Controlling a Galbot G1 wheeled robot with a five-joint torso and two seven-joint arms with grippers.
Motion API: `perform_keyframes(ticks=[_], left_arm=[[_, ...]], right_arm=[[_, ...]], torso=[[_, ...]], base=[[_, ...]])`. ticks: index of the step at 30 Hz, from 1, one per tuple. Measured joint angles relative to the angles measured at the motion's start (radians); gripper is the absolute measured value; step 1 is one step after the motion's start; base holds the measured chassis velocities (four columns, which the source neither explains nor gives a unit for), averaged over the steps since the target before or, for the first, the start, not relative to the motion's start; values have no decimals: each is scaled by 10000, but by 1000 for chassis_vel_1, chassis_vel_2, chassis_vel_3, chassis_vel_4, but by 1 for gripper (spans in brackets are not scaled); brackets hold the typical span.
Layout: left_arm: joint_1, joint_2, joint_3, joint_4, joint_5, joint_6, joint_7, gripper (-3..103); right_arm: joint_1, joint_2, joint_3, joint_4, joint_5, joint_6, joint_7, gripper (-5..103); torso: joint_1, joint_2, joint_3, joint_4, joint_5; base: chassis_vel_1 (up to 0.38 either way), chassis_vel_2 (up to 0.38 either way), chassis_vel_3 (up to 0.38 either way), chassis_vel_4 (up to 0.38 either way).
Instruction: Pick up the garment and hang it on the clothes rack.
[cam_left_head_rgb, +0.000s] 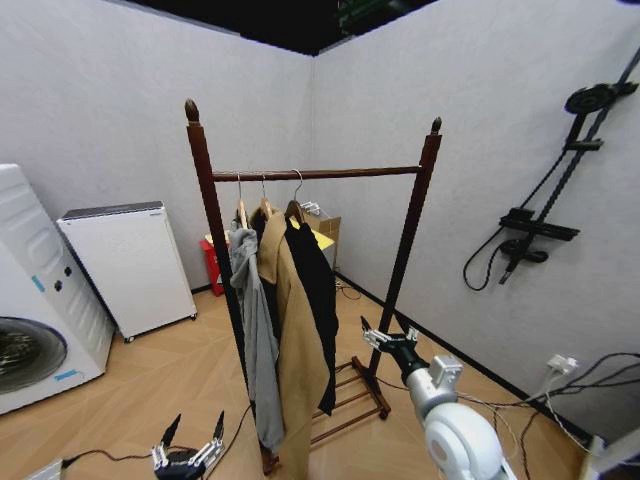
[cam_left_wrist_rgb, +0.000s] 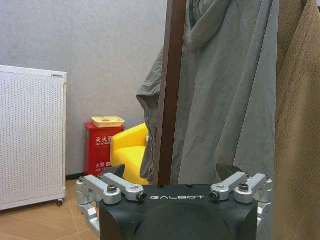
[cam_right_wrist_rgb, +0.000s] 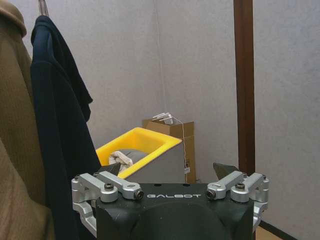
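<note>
Rail (cam_left_head_rgb: 370, 173) bare right of garment (cam_left_head_rgb: 315, 290); coats crowd left.

Both arms are out in front, nothing in either one. In the head view the left gripper (cam_left_head_rgb: 187, 448) sits way down at about 7 o'clock, fingers pointing up and spread wide apart. The right gripper (cam_left_head_rgb: 385, 336) is higher, around 4 o'clock, on the end of the white forearm that comes up from the 5 o'clock corner. Its 2 fingers are splayed open too, aimed up toward 11 o'clock. Wrist cams agree: left gripper (cam_left_wrist_rgb: 179, 175) and right gripper (cam_right_wrist_rgb: 171, 171) both gaping.
</note>
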Motion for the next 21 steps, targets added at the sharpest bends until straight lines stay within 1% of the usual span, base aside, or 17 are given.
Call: perform_keyframes(ticks=[6,13,21], left_arm=[[0,0,0,0,0,0,0,100],[0,0,0,0,0,0,0,100],[1,0,-1,0,0,0,0,100]], right_arm=[[-24,81,-277,-23,-514,68,62,100],[69,66,-430,-22,-599,11,117,100],[69,2,-425,-17,-651,121,56,100]], torso=[[4,-2,1,1,-1],[6,-3,3,0,1],[-7,4,-2,-1,0]], base=[[0,0,0,0],[38,-43,-23,37],[79,-136,-108,71]])
